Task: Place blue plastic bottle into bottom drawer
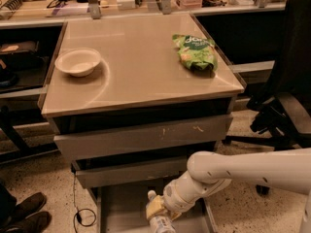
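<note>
The blue plastic bottle [159, 221], clear with a white cap and a pale label, is at the bottom edge of the camera view, over the open bottom drawer [124, 210]. My gripper [158, 211] is shut on the bottle and holds it low over the drawer's grey floor, near the middle of its width. The white arm reaches in from the right. The bottle's lower part is cut off by the frame edge. The two upper drawers stand slightly pulled out above it.
A white bowl [77, 61] sits on the left of the cabinet top [136, 67]. A green snack bag [196, 52] lies at its right. A black office chair [286, 101] stands to the right. Shoes [22, 213] and a cable lie on the floor at left.
</note>
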You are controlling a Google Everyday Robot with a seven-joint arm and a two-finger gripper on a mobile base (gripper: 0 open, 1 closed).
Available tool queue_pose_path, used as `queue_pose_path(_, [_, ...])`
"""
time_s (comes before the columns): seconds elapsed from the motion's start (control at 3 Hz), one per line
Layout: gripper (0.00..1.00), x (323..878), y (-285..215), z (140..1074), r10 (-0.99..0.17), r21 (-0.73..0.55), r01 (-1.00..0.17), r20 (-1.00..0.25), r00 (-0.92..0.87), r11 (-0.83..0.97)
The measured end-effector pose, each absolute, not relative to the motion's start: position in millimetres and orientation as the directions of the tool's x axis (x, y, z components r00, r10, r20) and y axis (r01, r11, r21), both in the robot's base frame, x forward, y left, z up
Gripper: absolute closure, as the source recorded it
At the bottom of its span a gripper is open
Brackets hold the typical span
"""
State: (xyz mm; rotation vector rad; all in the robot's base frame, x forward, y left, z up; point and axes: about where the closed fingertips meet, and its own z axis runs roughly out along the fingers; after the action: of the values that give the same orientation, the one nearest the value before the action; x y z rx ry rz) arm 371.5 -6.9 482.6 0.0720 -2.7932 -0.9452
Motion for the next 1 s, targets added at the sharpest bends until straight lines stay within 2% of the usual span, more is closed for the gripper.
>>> queue_pose_path(0.33, [1.00, 371, -7, 483, -0.107, 0.606, 0.015, 0.165, -0.980, 0.795])
queue_pose_path(1.0, [1.00, 364, 18, 409, 0.003, 0.685, 0.165, 0.232, -0.973, 0.709])
